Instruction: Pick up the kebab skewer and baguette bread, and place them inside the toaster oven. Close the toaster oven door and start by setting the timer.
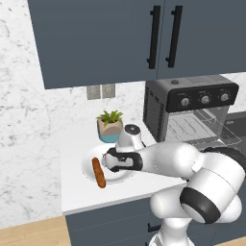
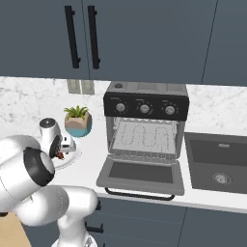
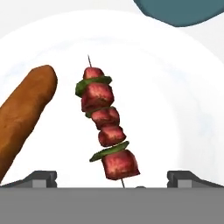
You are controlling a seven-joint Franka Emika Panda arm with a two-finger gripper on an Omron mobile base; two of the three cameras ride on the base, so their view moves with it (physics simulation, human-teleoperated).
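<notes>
Kebab skewer beside baguette bread on white plate; end effector open above skewer, holding nothing.

Baguette crowds skewer one side; other side free.

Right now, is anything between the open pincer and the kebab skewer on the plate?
Nothing visible. In the hand view the open pincer looks straight at the thin skewer of red-brown meat chunks on the round white plate; the orange-brown baguette loaf lies beside it, apart, not across it.
</notes>
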